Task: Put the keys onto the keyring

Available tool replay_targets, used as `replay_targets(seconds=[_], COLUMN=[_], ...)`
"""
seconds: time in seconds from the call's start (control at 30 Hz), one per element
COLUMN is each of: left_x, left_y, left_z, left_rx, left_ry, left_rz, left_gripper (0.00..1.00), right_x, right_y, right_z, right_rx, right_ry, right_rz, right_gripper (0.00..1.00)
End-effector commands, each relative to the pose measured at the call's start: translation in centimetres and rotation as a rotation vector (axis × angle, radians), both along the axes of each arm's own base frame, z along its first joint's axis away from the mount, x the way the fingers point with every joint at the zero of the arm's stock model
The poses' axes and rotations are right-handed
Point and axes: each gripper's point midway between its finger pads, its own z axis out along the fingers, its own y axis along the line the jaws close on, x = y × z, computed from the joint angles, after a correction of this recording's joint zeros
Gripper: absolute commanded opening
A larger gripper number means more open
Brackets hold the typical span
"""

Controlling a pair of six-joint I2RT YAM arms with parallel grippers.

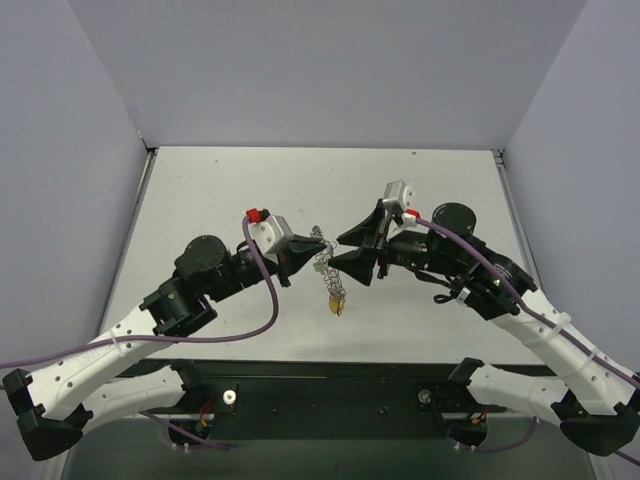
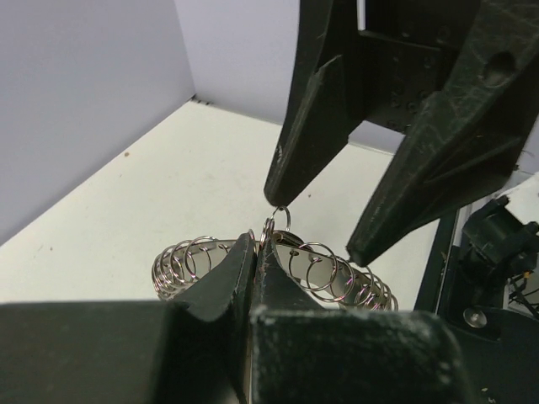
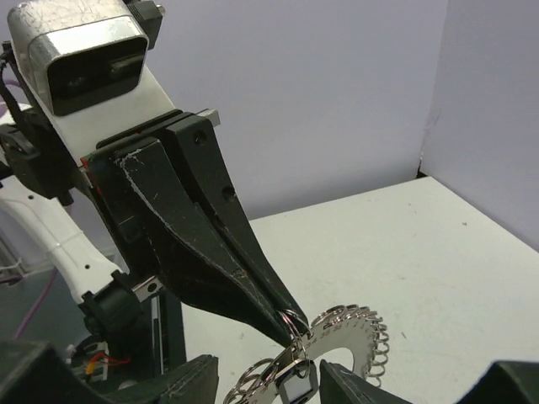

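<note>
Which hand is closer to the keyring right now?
Left. The left hand is shut on the keyring, pinching its coil. The right hand faces it, open, tips close by; contact is unclear.

Top view: the yellow key or keys hanging below the keyring (image 1: 325,262) are too small to count. Left wrist view: keyring's mid section is hidden behind the left tool (image 2: 259,246), whose near body is blurred. Right wrist view: keyring's lower part is cut off by btm edge, and the right tool (image 3: 269,380) is only partly in frame.
</note>
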Motion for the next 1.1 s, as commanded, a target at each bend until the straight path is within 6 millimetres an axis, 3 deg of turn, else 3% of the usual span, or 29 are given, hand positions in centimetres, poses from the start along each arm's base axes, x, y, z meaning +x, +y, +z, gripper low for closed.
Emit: replay_targets(seconds=[0.0, 0.13, 0.17, 0.23, 0.3, 0.33, 0.4, 0.43, 0.5, 0.7, 0.8, 0.83, 0.9, 0.93, 1.0, 1.03, 1.07], left_x=[2.1, 3.9, 4.6, 6.0, 7.6, 8.5, 10.2, 11.5, 13.2, 17.0, 17.1, 16.9, 16.6, 16.2, 15.6, 15.3, 14.6], left_y=[0.2, -0.3, -0.8, -1.4, -1.6, -2.2, -2.5, -2.6, -2.4, 0.6, 0.9, 1.0, 1.1, 1.4, 2.0, 2.3, 3.5], left_z=[-1.1, -3.4, -4.1, -5.6, -5.6, -7.1, -6.8, -7.8, -6.8, -6.3, -8.8, -11.2, -13.8, -16.3, -18.8, -18.9, -21.0], left_rx=[-0.041, -0.018, -0.004, 0.027, 0.026, 0.059, 0.041, 0.076, 0.036, -0.045, -0.015, 0.014, 0.021, 0.046, 0.019, -0.017, -0.005], left_ry=[0.030, 0.062, 0.071, 0.082, 0.073, 0.085, 0.076, 0.062, 0.047, -0.016, 0.010, 0.045, 0.105, 0.136, 0.203, 0.212, 0.240], left_rz=[0.111, 0.177, 0.193, 0.239, 0.284, 0.299, 0.346, 0.377, 0.415, 0.634, 0.656, 0.658, 0.656, 0.659, 0.677, 0.687, 0.726], left_gripper=[0.00, 0.00, 0.00, 0.00, 0.00, 0.00, 0.00, 0.00, 0.00, 0.00, 0.00, 0.00, 0.00, 0.00, 0.00, 0.00, 0.01], right_x=[1.3, 1.6, 1.5, 1.4, 1.5, 1.5, 1.4, 1.6, 1.5, 1.3, 1.3, 1.2, 1.0, 1.0, 0.7, 0.4, 0.1], right_y=[-0.9, -1.7, -1.8, -2.1, -2.6, -2.8, -3.3, -3.6, -4.0, -4.8, -5.0, -5.0, -5.1, -5.1, -5.0, -5.0, -5.0], right_z=[-0.7, -3.1, -2.5, -3.3, -3.7, -3.8, -3.8, -4.3, -4.3, -5.9, -7.0, -7.3, -9.4, -9.9, -11.4, -11.7, -12.5], right_rx=[0.031, 0.014, 0.039, 0.038, 0.040, 0.041, 0.048, 0.043, 0.051, 0.036, 0.024, 0.019, -0.020, -0.029, -0.048, -0.050, -0.059], right_ry=[-0.001, 0.040, 0.020, 0.033, 0.037, 0.039, 0.041, 0.046, 0.053, 0.075, 0.094, 0.100, 0.143, 0.153, 0.183, 0.186, 0.200], right_rz=[-0.096, -0.139, -0.140, -0.154, -0.175, -0.182, -0.199, -0.217, -0.231, -0.261, -0.269, -0.269, -0.273, -0.272, -0.262, -0.248, -0.234], right_gripper=[0.54, 0.67, 0.69, 0.74, 0.76, 0.78, 0.79, 0.80, 0.83, 0.86, 0.86, 0.87, 0.87, 0.88, 0.88, 0.88, 0.88])
